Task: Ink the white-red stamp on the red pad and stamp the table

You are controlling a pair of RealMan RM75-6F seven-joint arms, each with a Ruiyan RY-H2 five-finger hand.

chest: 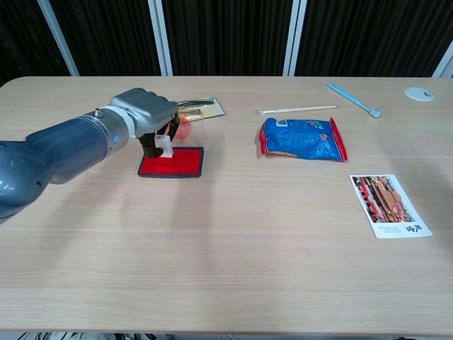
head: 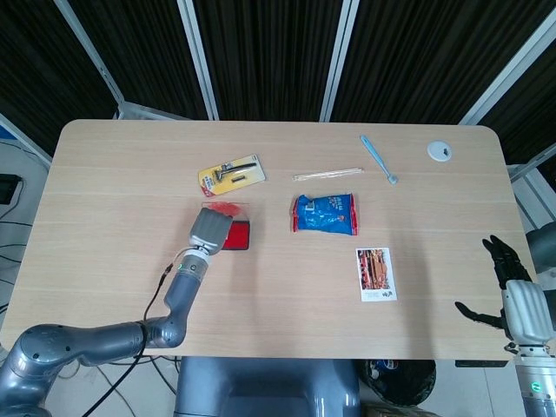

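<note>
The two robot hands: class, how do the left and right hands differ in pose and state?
The left hand is over the table, its fingers closed on the white-red stamp above the red pad; the right hand is over the table's front right corner. The left hand holds something; the right hand holds nothing, fingers spread. The left looks silver-grey from behind; the right's fingers look black. Both are many-fingered hands on arms.

White-red stamp (chest: 163,146) upright above the flat red pad (chest: 170,163).

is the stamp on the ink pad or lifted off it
Lifted, it seems: in the chest view the stamp held by the left robot hand shows red ink pad beneath it.
</note>
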